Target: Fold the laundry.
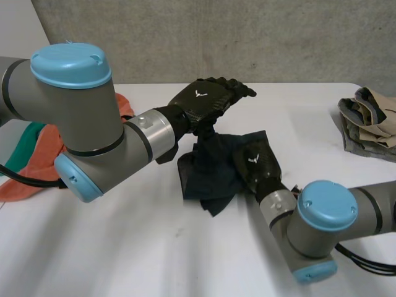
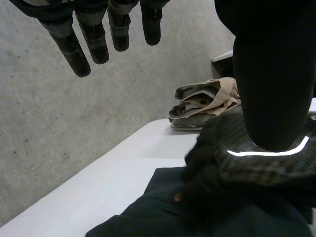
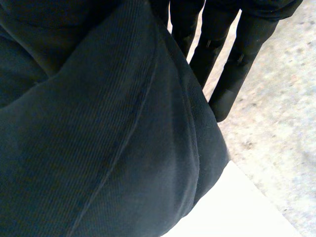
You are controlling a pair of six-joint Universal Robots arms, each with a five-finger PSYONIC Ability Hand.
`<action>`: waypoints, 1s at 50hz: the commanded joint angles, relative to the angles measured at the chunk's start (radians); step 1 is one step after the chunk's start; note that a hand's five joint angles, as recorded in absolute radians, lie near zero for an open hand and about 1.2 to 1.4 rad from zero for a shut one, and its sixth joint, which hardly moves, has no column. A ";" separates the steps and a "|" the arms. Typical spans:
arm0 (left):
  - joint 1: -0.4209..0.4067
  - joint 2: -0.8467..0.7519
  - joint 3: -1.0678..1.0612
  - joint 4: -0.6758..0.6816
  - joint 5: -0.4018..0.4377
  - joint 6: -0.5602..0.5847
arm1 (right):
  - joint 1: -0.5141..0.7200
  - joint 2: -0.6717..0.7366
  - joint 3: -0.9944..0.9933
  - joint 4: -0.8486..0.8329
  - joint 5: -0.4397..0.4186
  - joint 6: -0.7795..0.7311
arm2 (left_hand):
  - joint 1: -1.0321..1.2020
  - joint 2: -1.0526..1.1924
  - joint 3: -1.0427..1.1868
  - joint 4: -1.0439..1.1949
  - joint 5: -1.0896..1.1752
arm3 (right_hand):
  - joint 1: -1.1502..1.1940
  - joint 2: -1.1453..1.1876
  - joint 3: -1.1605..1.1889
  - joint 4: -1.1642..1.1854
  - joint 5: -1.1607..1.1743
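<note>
A dark blue-black garment (image 1: 213, 176) lies bunched at the middle of the white table (image 1: 154, 247); a small button shows on the garment (image 2: 177, 197). My right hand (image 1: 257, 162) grips the garment's right part, palm down. In its wrist view its fingers (image 3: 232, 64) reach out straight past a fold of the garment (image 3: 98, 148) that lies across the palm and hides the thumb. My left hand (image 1: 207, 99) hovers open above the garment's far edge. Its fingers (image 2: 98, 39) are straight and hold nothing, and below them sits my right hand (image 2: 256, 165).
A folded pile of tan and camouflage clothes (image 1: 370, 124) sits at the table's far right, and the same pile (image 2: 205, 103) appears beyond my left hand's fingers. An orange and green cloth (image 1: 37, 154) lies at the far left behind my left arm. A grey wall backs the table.
</note>
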 commanded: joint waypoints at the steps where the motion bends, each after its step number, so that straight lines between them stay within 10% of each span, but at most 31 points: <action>1: 0.001 0.017 0.005 0.012 -0.001 0.001 | -0.019 -0.038 -0.107 0.001 0.015 0.011 | 0.022 0.004 -0.013 -0.002 -0.020 | 0.423 0.295 0.284 0.225 0.390; 17: 0.025 0.123 0.009 0.055 -0.003 -0.019 | -0.425 -0.115 -0.487 -0.010 -0.086 0.178 | 0.022 0.004 -0.013 -0.002 -0.020 | 0.423 0.295 0.284 0.225 0.390; 37: 0.011 0.126 -0.052 0.055 -0.006 -0.018 | -0.967 0.435 -0.889 -0.045 -0.678 0.615 | 0.028 0.010 -0.007 0.004 -0.014 | 0.423 0.295 0.284 0.225 0.390; 50: -0.001 0.129 -0.069 0.052 -0.038 -0.018 | -1.032 0.498 -0.868 -0.061 -0.906 0.649 | 0.028 0.010 -0.007 0.004 -0.014 | 0.296 0.168 0.157 0.098 0.264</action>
